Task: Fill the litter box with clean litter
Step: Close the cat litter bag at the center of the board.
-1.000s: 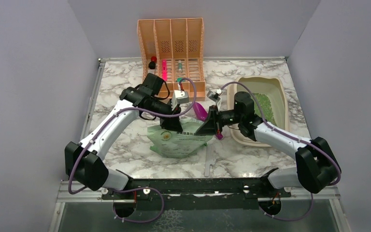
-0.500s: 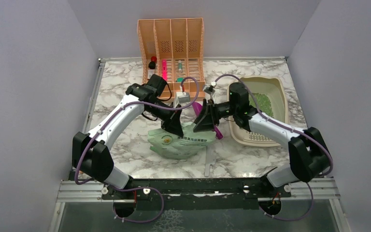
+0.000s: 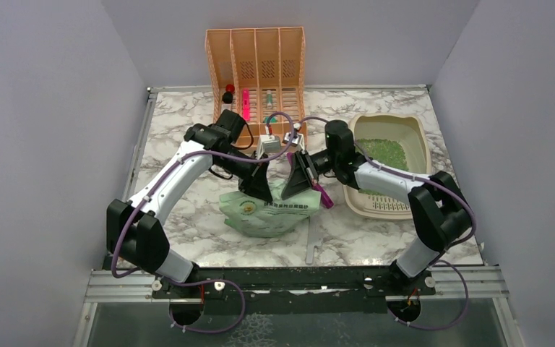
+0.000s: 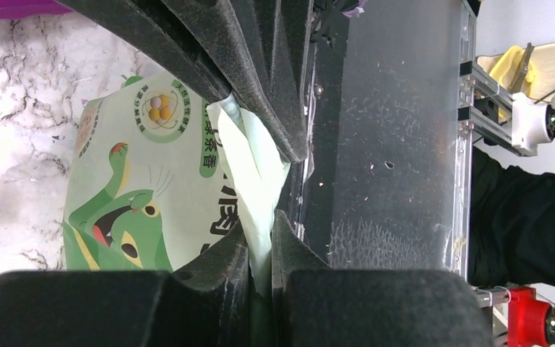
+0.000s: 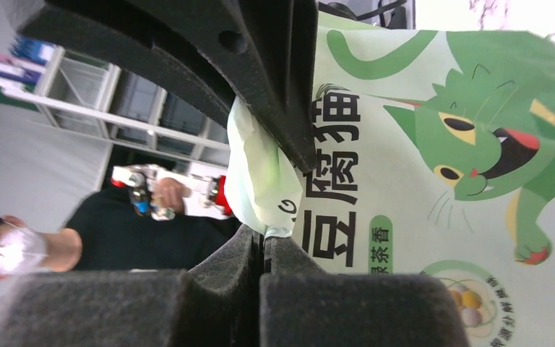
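Note:
The beige litter box (image 3: 417, 131) stands at the right of the marble table, with a patch of clean litter (image 3: 381, 153), green granules, inside it. A pale green printed bag (image 3: 271, 211) lies in the middle of the table, its upper edge raised. My left gripper (image 3: 261, 191) is shut on that edge, and the film runs between its tips (image 4: 260, 249) in the left wrist view. My right gripper (image 3: 302, 185) faces it from the right. It is shut on the same edge of the bag (image 5: 433, 181), pinching a fold at its tips (image 5: 263, 242).
A peach slatted file organizer (image 3: 256, 69) holding small items stands at the back centre. A purple object (image 3: 323, 194) lies just right of the bag, beside the litter box. A pale strip (image 3: 311, 244) lies on the table in front of the bag.
My right arm has shifted a little left at the bag. Its gripper opened, then shut on the bag's edge. The left gripper closed on the bag, whose upper edge has risen.

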Robot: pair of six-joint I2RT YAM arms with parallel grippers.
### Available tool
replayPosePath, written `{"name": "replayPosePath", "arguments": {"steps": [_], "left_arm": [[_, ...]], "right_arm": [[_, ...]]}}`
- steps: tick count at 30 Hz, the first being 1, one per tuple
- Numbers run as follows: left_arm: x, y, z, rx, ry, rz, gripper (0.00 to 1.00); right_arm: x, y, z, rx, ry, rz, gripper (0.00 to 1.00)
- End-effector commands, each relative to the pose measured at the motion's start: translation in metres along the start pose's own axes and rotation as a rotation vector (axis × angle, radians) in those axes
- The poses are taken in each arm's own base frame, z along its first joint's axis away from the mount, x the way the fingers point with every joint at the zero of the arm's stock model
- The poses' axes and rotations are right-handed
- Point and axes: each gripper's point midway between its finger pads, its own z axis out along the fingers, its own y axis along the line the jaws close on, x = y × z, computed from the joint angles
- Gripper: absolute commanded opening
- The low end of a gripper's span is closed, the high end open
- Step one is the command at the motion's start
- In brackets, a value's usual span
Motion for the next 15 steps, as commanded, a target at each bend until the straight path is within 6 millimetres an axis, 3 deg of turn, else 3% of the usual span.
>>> {"name": "replayPosePath", "arguments": {"steps": [1,3,6,11,15], "left_arm": [[-0.021,-0.023,-0.016,0.012,-0.075,0.062,0.26],[-0.022,-0.023,-0.019,-0.001,-0.083,0.085,0.47],[-0.023,-0.032,-0.020,0.030,-0.106,0.101,0.47],[-0.012,-0.046,-0.017,0.097,-0.130,0.099,0.26],[0.002,-0.045,-0.012,0.087,-0.128,0.043,0.08]], "right_arm": [[0.002,0.018,-0.001,-0.063,0.051,0.124,0.01],[0.001,0.016,0.000,-0.067,0.031,0.149,0.01],[-0.001,0.013,0.001,-0.080,0.011,0.160,0.01],[-0.005,-0.001,0.004,-0.063,-0.013,0.199,0.01],[-0.014,-0.012,0.005,-0.007,-0.014,0.194,0.01]]}}
